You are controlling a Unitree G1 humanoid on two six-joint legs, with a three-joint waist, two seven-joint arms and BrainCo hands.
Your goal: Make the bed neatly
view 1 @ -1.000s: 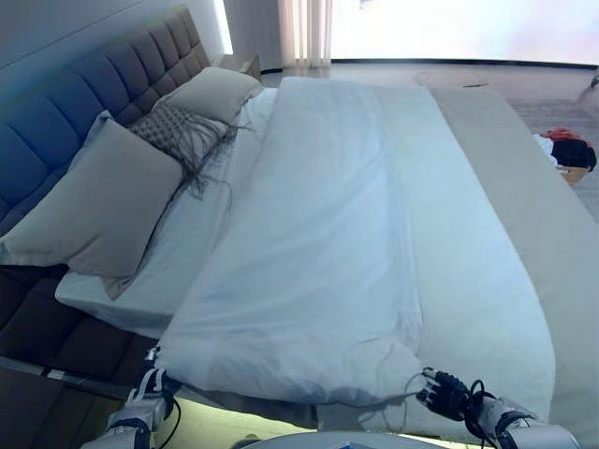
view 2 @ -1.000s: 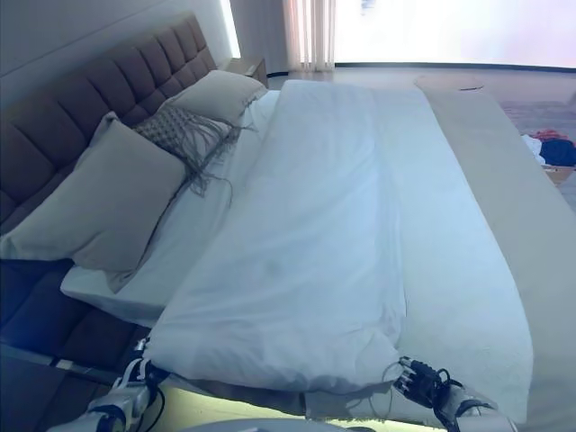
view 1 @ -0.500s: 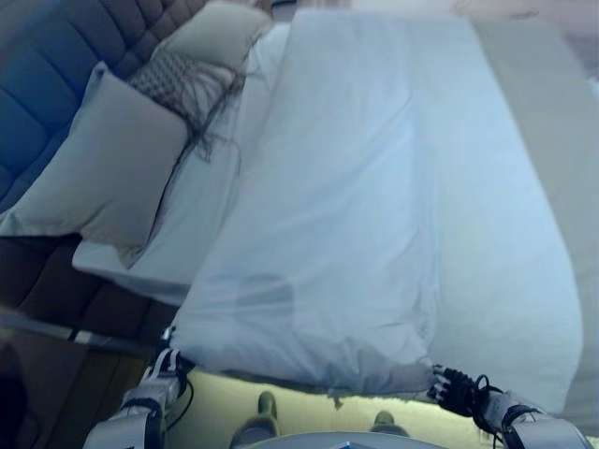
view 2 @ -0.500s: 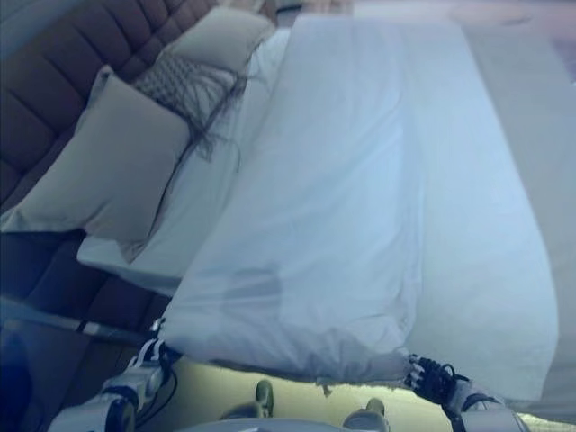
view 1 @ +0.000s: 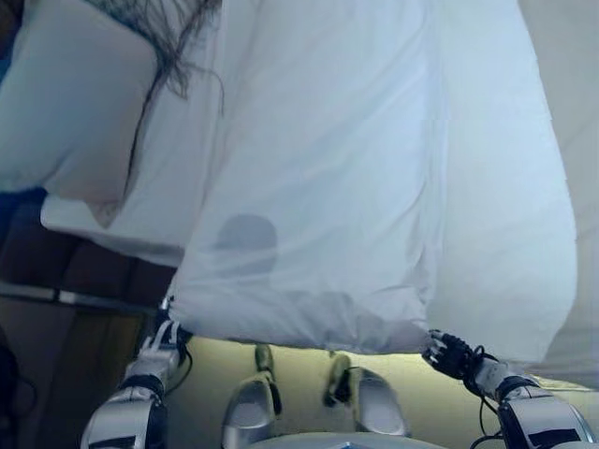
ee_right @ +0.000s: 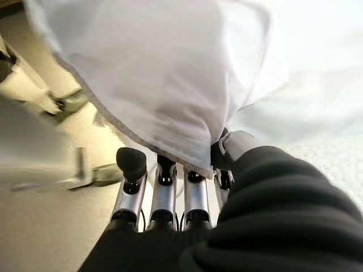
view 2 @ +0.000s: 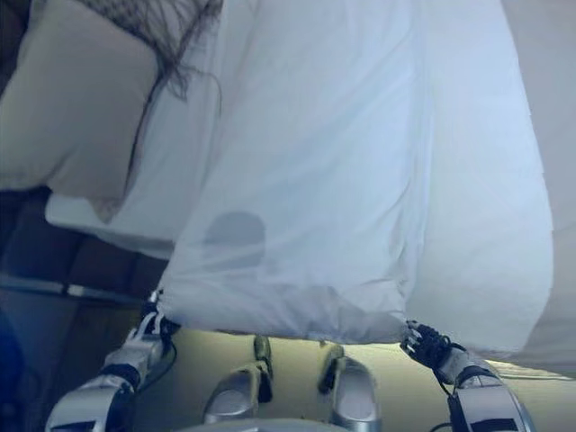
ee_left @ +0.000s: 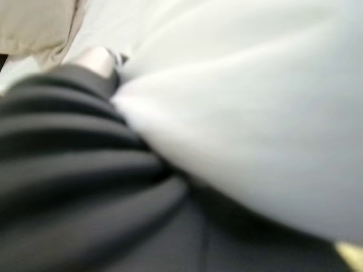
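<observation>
A white duvet [view 1: 318, 168] lies along the bed, and its near edge is lifted clear of the mattress. My left hand [view 1: 167, 339] holds the duvet's near left corner; in the left wrist view the cloth [ee_left: 244, 113] runs into the hand [ee_left: 99, 56]. My right hand [view 1: 447, 354] holds the near right corner. In the right wrist view its fingers [ee_right: 164, 192] are curled under the hem and the duvet [ee_right: 170, 73] hangs over them. A large beige pillow [view 1: 75, 112] and a fringed cushion [view 1: 178, 28] lie at the head end, to the left.
A beige blanket [view 1: 571, 84] covers the bed's right side. The white sheet [view 1: 187, 159] shows between the pillow and the duvet. The dark bed frame [view 1: 84, 281] is at the lower left. Pale floor [view 1: 299, 365] shows under the lifted edge.
The view has tipped down towards the bed's near edge. Both hands have lowered the duvet's near edge a little, and floor still shows beneath it.
</observation>
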